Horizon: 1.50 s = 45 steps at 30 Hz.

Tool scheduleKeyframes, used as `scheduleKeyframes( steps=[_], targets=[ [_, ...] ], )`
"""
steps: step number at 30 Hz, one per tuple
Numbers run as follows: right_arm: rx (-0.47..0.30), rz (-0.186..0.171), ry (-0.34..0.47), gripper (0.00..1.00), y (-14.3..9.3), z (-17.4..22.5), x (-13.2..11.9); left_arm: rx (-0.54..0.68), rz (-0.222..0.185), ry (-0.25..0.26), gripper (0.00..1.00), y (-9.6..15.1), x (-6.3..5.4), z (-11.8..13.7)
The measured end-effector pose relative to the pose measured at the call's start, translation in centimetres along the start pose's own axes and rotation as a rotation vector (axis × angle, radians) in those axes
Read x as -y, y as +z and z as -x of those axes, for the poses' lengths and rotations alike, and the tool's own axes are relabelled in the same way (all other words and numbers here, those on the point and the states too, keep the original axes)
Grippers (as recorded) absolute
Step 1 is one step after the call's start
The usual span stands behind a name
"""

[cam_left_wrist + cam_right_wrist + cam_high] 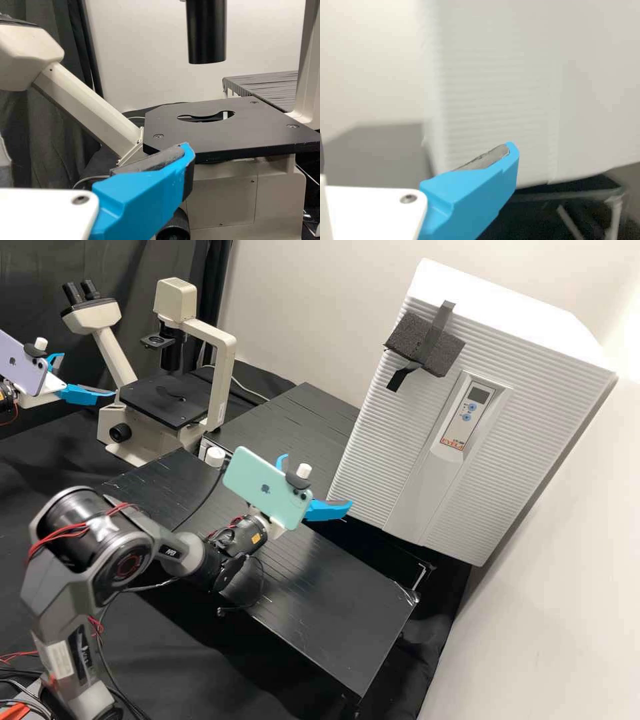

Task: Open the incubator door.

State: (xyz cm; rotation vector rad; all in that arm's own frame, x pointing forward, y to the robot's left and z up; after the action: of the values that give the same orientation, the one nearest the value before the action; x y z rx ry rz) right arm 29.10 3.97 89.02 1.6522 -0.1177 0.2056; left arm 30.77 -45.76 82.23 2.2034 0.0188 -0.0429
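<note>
The white incubator (533,327) stands at the right in the high view, its ribbed door (373,440) closed flush. Dark foam (427,343) is held by black tape at the door's upper left. My right gripper (317,481) is open in front of the door's lower left part, apart from it and holding nothing. In the right wrist view a blue finger of the right gripper (509,150) stands before the ribbed incubator (495,100). At the far left, my left gripper (89,375) is open and empty beside the microscope; one finger of the left gripper (187,150) shows in the left wrist view.
A cream microscope (220,340) with a black stage (163,400) stands at the back left; the stage (200,135) is close in the left wrist view. The black bench (320,593) runs below the right arm. A pale wall (553,613) rises beside the incubator.
</note>
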Motion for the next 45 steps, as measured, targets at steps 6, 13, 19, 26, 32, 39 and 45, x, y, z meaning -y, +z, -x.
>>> scheduleKeyframes(
  steps=[6, 13, 19, 26, 32, 39, 45],
  targets=[
    [-0.061, -0.001, 0.099, 1.0, -2.3, -1.8, -3.4, 0.0, 0.0, 0.0, 1.0, 0.0, 0.0, 0.0],
    [-0.032, -0.01, 0.127, 1.0, -4.2, -3.9, -5.6, 0.0, 0.0, 0.0, 1.0, 0.0, 0.0, 0.0],
    [-0.012, -0.01, 0.16, 1.0, -4.9, -5.3, -6.8, 0.0, 0.0, 0.0, 1.0, 0.0, 0.0, 0.0],
    [-0.012, 0.016, 0.16, 1.0, -5.4, -6.0, -7.2, 0.0, 0.0, 0.0, 1.0, 0.0, 0.0, 0.0],
    [-0.026, 0.029, 0.177, 1.0, -5.9, -6.3, -7.7, 0.0, 0.0, 0.0, 1.0, 0.0, 0.0, 0.0],
    [-0.005, 0.027, 0.159, 0.0, -5.7, -6.7, -7.6, 0.0, 0.0, 0.0, 1.0, 0.0, 0.0, 0.0],
    [-0.004, 0.029, 0.159, 0.0, -5.8, -6.7, -7.6, 0.0, 0.0, 0.0, 1.0, 0.0, 0.0, 0.0]
  ],
)
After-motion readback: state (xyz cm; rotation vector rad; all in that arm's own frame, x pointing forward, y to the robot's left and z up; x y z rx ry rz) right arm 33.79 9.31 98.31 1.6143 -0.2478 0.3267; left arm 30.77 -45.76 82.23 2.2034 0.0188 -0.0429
